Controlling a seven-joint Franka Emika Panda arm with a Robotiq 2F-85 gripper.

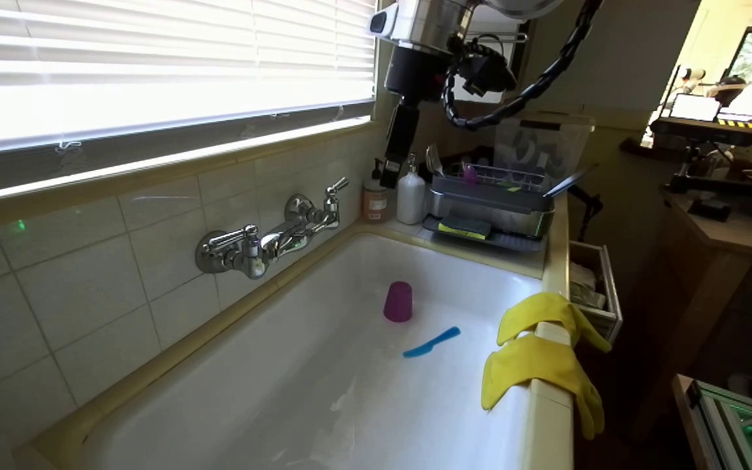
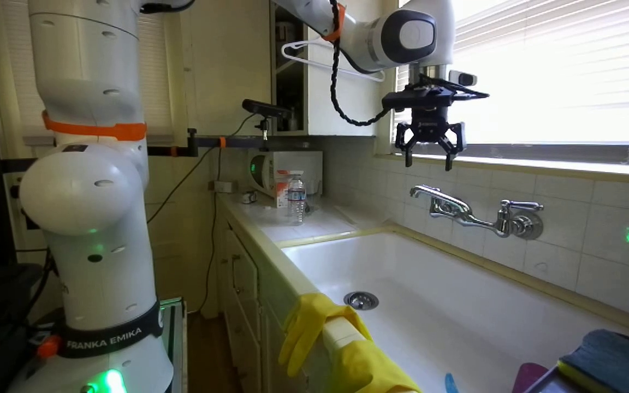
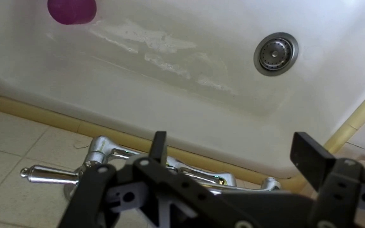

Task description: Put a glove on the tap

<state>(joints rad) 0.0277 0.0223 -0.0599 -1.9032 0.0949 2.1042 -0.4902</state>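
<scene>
FRANKA EMIKA band [image 2: 108,339]; gripper [image 2: 428,162] lettering [image 2: 428,124] unclear

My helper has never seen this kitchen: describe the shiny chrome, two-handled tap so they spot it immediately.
Start at the big white sink below the white slatted window blinds. On the pale tiled wall between them is the tap, a lever at each end. Unlike the white pump bottle nearby, it is metal and fixed to the wall.
</scene>
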